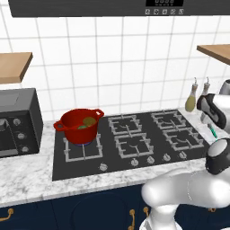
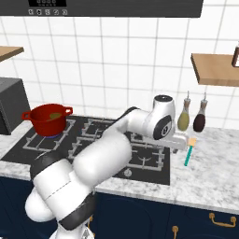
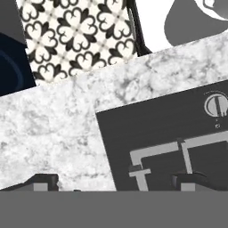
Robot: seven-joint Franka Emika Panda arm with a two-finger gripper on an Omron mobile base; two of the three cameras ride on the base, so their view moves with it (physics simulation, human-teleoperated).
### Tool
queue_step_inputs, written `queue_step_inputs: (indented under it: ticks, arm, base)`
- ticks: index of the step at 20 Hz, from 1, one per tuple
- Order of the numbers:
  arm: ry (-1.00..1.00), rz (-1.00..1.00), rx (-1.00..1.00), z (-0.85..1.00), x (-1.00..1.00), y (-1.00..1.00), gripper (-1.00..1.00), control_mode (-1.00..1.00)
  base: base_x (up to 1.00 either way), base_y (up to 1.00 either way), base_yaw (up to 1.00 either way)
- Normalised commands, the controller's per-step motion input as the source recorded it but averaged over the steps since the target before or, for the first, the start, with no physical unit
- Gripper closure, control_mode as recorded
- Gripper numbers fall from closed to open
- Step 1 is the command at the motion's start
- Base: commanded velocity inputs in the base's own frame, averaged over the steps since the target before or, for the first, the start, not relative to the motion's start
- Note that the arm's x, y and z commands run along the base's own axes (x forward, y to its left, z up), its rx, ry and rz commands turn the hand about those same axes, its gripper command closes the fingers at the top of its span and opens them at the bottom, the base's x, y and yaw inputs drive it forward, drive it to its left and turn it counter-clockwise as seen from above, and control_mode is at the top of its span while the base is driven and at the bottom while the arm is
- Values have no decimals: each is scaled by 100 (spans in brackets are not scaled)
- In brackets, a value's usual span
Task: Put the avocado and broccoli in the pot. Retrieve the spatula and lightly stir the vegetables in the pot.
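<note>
— While parked on the near-left burner of the black cooktop, holds both vegetables: bright red pot, loop handles left and right. Green lump and olive-yellow lump lying inside, touching or nearly so.

— And over in the right base view? Same red pot, far left of the hob, something olive-green just visible inside.

— Spatula?

— Lying flat on the marble table, right of the cooktop. Teal handle, yellow-orange head pointing toward the far wall: spatula. Just near of two glass bottles, one olive, one dark, both upright by the tiled wall. Seen from the left base view as a sliver of teal past the arm's wrist.

— Fingers?

— Spread wide, gripping nothing. Tips at the bottom of the hand view, well apart; midpoint of the gripper above the cooktop's right edge, where black glass meets marble. One burner knob at the right of that view.

— Touching the spatula?

— No. Hand just left of it, apart.

— Anything else around?

— Black microwave on the table far left, wooden shelf up right.
</note>
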Motion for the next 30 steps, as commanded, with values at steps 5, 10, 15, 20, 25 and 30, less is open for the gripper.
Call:
queue_step_inputs:
  ticks: [5, 10, 15, 20, 25, 30]
  arm:
    - [18, 0, 0, -56, 58, -90, -100, -100]
    - [7, 0, 8, -63, 41, -66, -100, -100]
    - [0, 2, 10, -41, 39, -6, -100, -100]
    - [0, 0, 1, -26, 48, -18, -100, -100]
    - [0, 0, 0, -38, 17, -28, -100, -100]
    - [0, 0, 0, -44, 16, -19, -100, -100]
  base:
    - [0, 0, 0]
    - [0, 0, 0]
    - [0, 0, 0]
    - [0, 0, 0]
    - [0, 0, 0]
    - [0, 0, 0]
